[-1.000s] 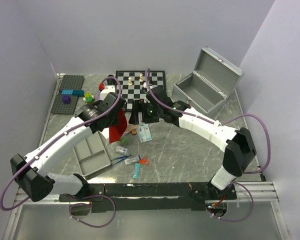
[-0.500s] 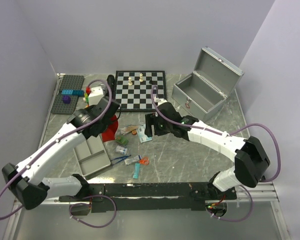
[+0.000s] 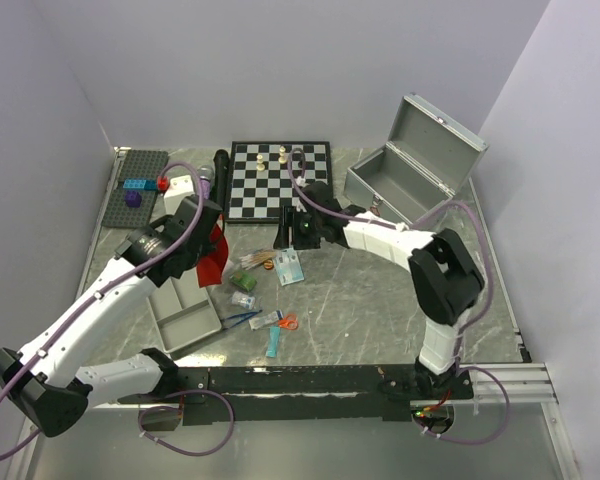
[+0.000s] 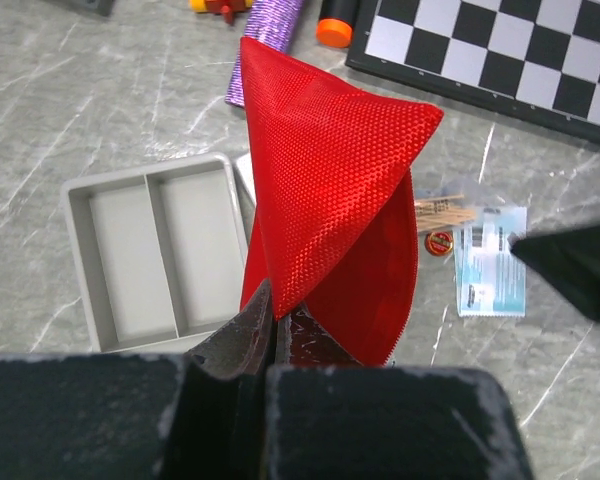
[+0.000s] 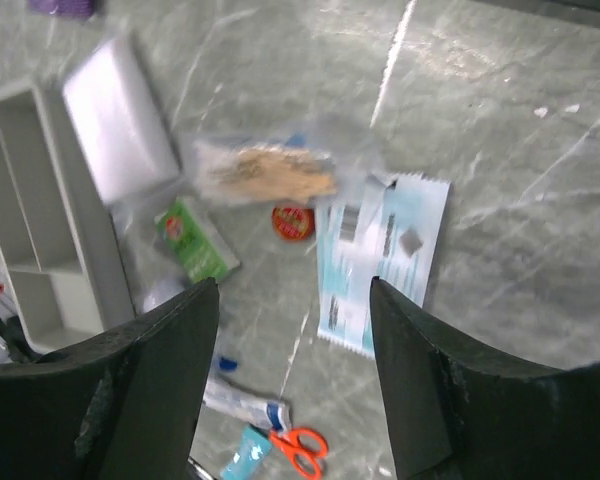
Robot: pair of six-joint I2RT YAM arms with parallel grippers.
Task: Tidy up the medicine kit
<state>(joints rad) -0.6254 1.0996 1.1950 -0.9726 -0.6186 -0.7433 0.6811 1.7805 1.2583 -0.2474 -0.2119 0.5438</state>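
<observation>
The kit (image 3: 438,135) stood just right of the chessboard (image 3: 255,190), its hinged lid open and leaning back.

The right gripper (image 5: 290,300) hung over the chessboard's near edge, toward the right corner. Its jaws were apart and nothing was between them. Under it, just nearer the arm bases than the board, lay a blue-and-white packet (image 5: 380,260). A small red disc (image 5: 292,222) sat just beside the packet's left edge, and a clear bag of pale sticks (image 5: 270,172) lay next to the disc. A green sachet (image 5: 195,240) lay a little further from the board. Orange-handled scissors (image 5: 298,448) lay further out again.

Off the chessboard's near left corner, the left gripper (image 4: 275,325) was clamped tight on one corner of the red pouch (image 4: 330,190). The pouch rose folded from the fingers, lifted off the surface.

The divided grey tray (image 4: 75,260) lay beyond that same corner, well apart from the board.

A black marker (image 4: 335,30) with an orange end lay just beside the chessboard's left edge, next to a purple cylinder (image 4: 265,40). Further left lay a dark brick plate (image 3: 140,185) carrying a few coloured bricks.
</observation>
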